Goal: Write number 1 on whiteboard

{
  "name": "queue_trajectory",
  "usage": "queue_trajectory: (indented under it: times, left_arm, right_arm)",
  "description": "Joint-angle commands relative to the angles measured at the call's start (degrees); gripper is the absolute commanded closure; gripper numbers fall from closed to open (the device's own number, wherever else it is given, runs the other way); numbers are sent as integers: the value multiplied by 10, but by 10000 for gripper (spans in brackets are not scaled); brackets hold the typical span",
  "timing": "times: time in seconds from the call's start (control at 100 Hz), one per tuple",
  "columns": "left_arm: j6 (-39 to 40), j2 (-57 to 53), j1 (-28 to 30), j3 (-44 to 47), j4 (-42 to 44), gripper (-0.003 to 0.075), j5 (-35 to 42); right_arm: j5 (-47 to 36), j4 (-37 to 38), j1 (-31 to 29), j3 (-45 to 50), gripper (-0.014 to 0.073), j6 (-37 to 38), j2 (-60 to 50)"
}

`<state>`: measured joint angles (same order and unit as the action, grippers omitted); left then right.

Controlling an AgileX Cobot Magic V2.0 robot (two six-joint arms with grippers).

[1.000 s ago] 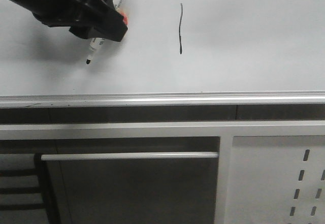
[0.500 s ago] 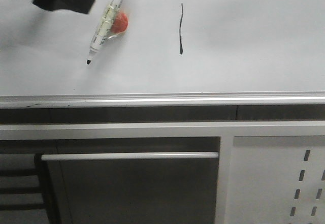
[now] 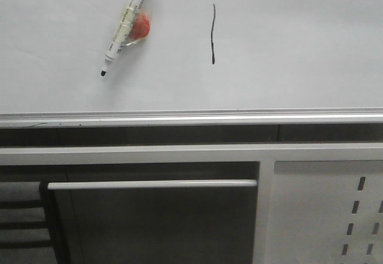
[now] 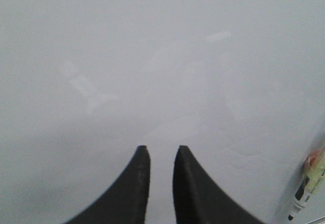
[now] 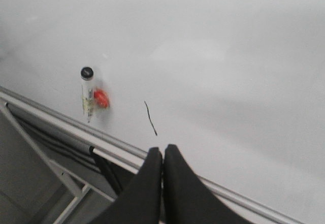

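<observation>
The number 1 point(image 3: 213, 33) is a thin wavy black stroke on the whiteboard point(image 3: 287, 48); it also shows in the right wrist view point(image 5: 150, 118). A white marker pen point(image 3: 124, 24) with a red blob at its side lies loose on the board, left of the stroke, black tip toward the rail. My left gripper point(image 4: 161, 150) hovers nearly closed over bare board with nothing between its fingers; the marker point(image 4: 310, 183) is off to one side. My right gripper point(image 5: 162, 150) is shut and empty, above the board's rail. Neither gripper shows in the front view.
The silver edge rail point(image 3: 191, 118) runs along the board's near side. Below it are a grey frame with a horizontal bar point(image 3: 152, 184) and a white perforated panel point(image 3: 335, 216) at the lower right.
The left gripper let go of the marker and drew away up and to the left, out of the front view. The marker now lies free on the board.
</observation>
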<state>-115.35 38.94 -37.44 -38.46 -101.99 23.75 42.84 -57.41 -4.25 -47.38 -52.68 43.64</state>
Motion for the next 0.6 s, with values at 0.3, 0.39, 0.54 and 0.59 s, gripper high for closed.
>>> queue_trajectory:
  times: [0.3,0.39,0.54,0.59]
  left_arm:
    - [9,-221,-1,136,-42,741,-50]
    - [23,-275,-1,166,-42,741,-47]
    - [29,-344,-1,199,-42,741,-47]
    - [29,-358,-1,205,-42,741,-47]
  right_arm:
    - [-146,-35,-4,183,658,-6,-286]
    - [-162,-42,-4,234,658,-6,-357]
    - [-168,-56,-4,285,658,-6,-429]
    - [-168,-56,-4,296,658,-6,-440]
